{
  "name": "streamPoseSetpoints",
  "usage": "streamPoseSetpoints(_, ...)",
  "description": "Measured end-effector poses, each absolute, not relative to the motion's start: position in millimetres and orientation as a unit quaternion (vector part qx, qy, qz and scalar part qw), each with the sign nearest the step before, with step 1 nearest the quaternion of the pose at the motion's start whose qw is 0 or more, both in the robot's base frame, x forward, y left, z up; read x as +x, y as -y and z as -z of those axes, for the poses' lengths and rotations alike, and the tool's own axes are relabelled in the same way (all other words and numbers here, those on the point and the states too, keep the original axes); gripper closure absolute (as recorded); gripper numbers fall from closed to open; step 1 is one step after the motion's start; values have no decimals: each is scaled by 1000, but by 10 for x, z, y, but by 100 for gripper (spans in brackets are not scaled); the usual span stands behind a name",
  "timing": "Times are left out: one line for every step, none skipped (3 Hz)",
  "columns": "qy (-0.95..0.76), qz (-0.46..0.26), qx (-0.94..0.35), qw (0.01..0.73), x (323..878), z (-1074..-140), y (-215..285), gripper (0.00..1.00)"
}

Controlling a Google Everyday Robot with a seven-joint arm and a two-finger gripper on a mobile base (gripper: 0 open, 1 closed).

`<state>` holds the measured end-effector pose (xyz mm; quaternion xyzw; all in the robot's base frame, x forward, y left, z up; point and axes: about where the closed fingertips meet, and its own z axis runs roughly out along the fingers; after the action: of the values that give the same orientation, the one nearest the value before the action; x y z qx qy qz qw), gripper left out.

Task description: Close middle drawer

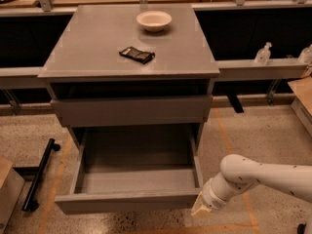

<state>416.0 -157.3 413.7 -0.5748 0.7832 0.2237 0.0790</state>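
Note:
The middle drawer [127,202] is pulled far out of the grey cabinet. Its flat grey front faces me low in the camera view, and its grey box interior [139,179] holds nothing I can see. The drawer front nearest the tabletop [131,110] sits above it, nearly flush. The lowest drawer is hidden under the open one. My gripper [200,210], at the end of the white arm [253,177], is at the right end of the open drawer's front, close to its corner.
On the grey tabletop [97,43] are a cream bowl [154,20] and a dark packet [137,54]. A black bar [40,173] lies on the speckled floor at the left, beside a wooden box [7,189]. A clear bottle [263,53] stands on the right ledge.

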Motion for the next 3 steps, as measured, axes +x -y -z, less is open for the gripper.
streamPoseSetpoints(-775, -215, -584, 108, 4512, -4214, 1632, 100)
streamPoseSetpoints(-769, -207, -589, 139, 4780, -4322, 1666, 100)
streamPoseSetpoints(-768, -208, -589, 141, 4783, -4317, 1657, 100)
